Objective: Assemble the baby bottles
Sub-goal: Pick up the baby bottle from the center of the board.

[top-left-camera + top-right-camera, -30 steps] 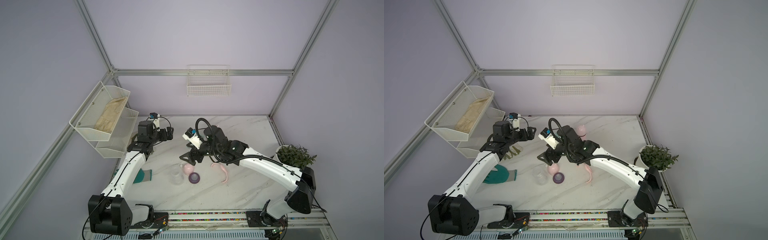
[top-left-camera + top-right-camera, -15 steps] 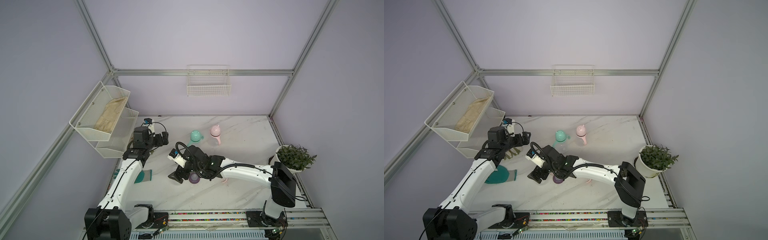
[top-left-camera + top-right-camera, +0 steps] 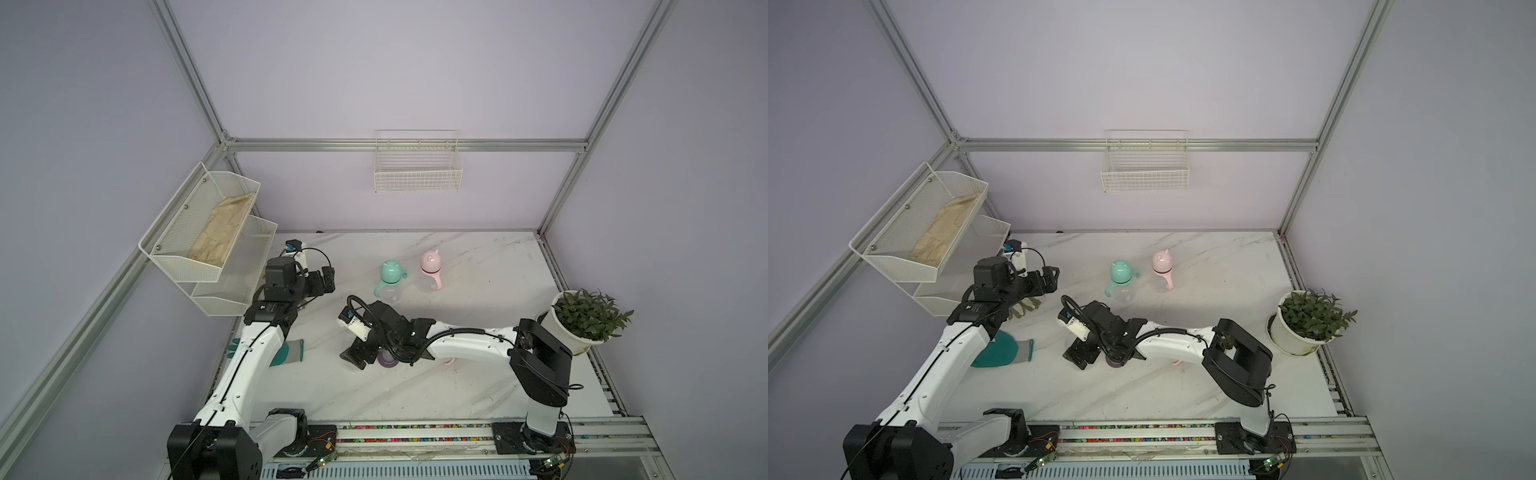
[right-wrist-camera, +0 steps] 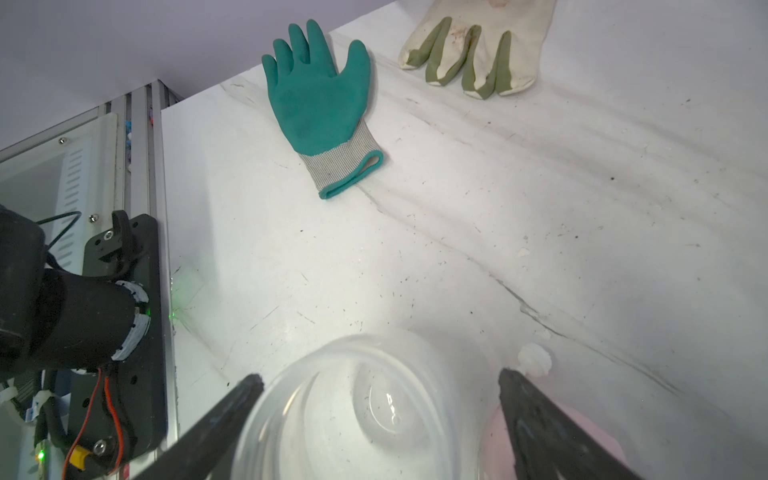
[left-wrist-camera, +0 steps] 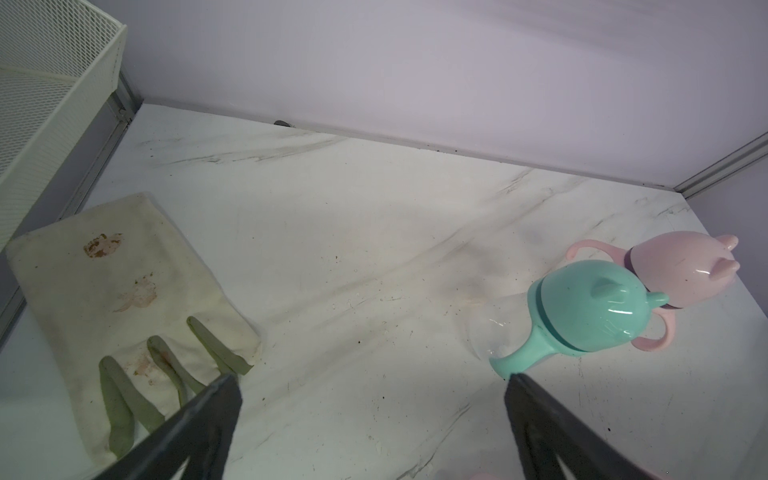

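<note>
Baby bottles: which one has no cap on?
The clear plastic bottle between the open jaws of the right gripper; the mint-capped bottle and pink-capped bottle farther back wear eared dome caps.

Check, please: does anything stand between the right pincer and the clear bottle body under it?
Nothing visible does. In the right wrist view the right pincer is open, and the clear bottle body sits directly between its fingers. A pink part lies close beside the bottle, at one finger, and may get touched.
</note>
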`<act>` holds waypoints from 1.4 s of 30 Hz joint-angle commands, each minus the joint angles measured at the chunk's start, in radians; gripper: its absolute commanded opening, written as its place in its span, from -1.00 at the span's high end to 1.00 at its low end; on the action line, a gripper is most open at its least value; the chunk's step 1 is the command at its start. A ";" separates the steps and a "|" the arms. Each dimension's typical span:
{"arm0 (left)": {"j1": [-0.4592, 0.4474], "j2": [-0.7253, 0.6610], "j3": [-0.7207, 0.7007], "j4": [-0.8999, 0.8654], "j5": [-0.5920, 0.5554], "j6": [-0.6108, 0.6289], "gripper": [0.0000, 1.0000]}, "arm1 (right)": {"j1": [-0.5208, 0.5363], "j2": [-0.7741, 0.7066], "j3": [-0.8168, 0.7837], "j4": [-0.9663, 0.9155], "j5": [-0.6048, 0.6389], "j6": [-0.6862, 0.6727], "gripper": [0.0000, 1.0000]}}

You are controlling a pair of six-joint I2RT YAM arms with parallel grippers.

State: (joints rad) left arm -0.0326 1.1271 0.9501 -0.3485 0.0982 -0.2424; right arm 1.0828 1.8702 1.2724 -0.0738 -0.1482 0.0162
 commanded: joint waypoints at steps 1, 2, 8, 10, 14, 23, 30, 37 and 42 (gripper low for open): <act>0.008 -0.026 -0.038 0.025 -0.008 0.011 -1.00 | 0.005 0.007 -0.026 0.090 -0.015 0.026 -0.74; 0.008 -0.026 -0.039 0.028 -0.005 0.010 -0.99 | 0.004 0.010 -0.034 0.107 -0.020 0.034 -0.70; 0.009 -0.036 -0.061 0.058 0.026 0.005 -1.00 | 0.004 -0.002 -0.072 0.179 -0.040 0.069 -0.26; 0.009 -0.040 -0.069 0.074 0.052 0.005 -1.00 | 0.003 -0.020 -0.082 0.188 -0.042 0.079 -0.16; 0.008 -0.044 -0.084 0.155 0.161 0.007 -1.00 | -0.010 -0.082 -0.080 0.169 -0.048 0.143 -0.05; 0.008 -0.035 -0.116 0.476 0.671 0.025 -1.00 | -0.190 -0.321 0.000 -0.127 -0.074 0.225 0.10; -0.019 0.002 -0.094 0.534 0.947 0.119 -0.99 | -0.328 -0.401 0.114 -0.352 -0.078 0.204 0.12; -0.123 -0.013 -0.095 0.440 0.933 0.280 -0.98 | -0.397 -0.369 0.295 -0.438 -0.238 0.200 0.14; -0.194 0.020 -0.054 0.371 0.896 0.350 -0.99 | -0.397 -0.327 0.376 -0.444 -0.331 0.211 0.18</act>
State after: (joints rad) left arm -0.2016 1.1313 0.8608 0.0639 0.9958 0.0231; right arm 0.6807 1.5307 1.6115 -0.4908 -0.3878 0.2161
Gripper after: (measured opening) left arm 0.993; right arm 0.620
